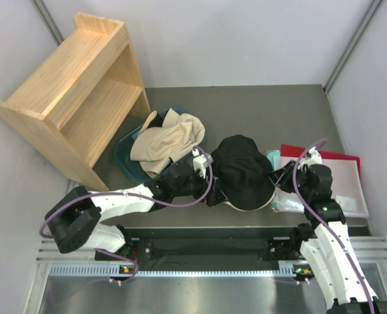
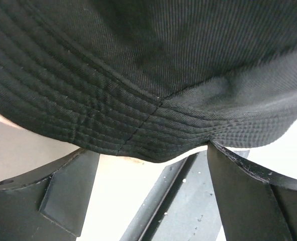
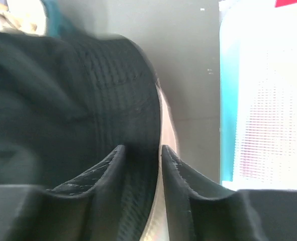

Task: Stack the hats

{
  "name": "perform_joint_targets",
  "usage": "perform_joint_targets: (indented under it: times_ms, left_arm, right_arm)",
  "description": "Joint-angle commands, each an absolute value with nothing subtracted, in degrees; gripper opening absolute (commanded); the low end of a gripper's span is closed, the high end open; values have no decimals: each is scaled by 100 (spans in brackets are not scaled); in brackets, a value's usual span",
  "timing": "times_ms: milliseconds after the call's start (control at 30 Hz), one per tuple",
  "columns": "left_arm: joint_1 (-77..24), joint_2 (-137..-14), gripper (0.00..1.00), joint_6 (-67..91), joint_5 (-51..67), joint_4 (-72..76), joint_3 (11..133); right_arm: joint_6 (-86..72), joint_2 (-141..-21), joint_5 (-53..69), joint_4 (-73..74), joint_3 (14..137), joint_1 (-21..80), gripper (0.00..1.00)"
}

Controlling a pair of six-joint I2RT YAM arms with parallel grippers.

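Left claw [image 2: 148, 150]: fingers wide apart, nothing clamped. The black hat [image 1: 245, 171] brim sags just above the gap.

Right claw [image 3: 140, 150]: fingers nearly together with the brim's edge in the gap. That view is smeared, so we cannot tell whether it's pinched or loose.

Left wrist view has the brim across the middle, crown cloth above. We see a cream hat [image 2: 118, 201] under the black one; how many lie there is hidden.

Black hat sits mid-table between both claws, crown up, brim down, outline slightly longer running away from the bases.

Left of it is a teal tub [image 1: 122, 154], mostly buried under a heap of cream hats [image 1: 170, 140]. Wooden shelf [image 1: 75, 85] is far left, tilted. Flat clear folders with a red far edge lie beneath the right claw.
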State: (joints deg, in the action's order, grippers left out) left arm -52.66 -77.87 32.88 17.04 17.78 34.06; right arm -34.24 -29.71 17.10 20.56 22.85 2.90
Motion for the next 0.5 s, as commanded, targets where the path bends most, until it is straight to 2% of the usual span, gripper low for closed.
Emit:
perform_joint_targets:
  times_ms: [0,33,67,167,233,367,467]
  left_arm:
    - [-5309,-7436,92,2928,1082,1188,3909]
    - [-5300,-7340,94,2840,959,978,4007]
    - [-5300,-7174,94,2734,584,436,4112]
    - [-5291,-6866,97,2400,-416,-472,4534]
    - [-5247,-6733,99,2215,-824,-1184,4754]
    - [-4731,-6399,99,2022,-1283,-2038,4992]
    - [-4108,-6232,99,1916,-1310,-2197,5089]
  right_arm:
    - [-3094,-2874,1380,2468,2565,325,47]
    - [-3042,-2874,1310,2557,2671,325,57]
    - [-2945,-2874,1040,2662,2924,325,75]
    - [-2752,-2900,355,3102,3513,325,95]
    - [-2672,-2927,63,3392,3795,316,100]
    - [-2470,-2848,-561,3586,4410,325,100]
    - [-2400,-2874,-572,3507,4631,316,100]
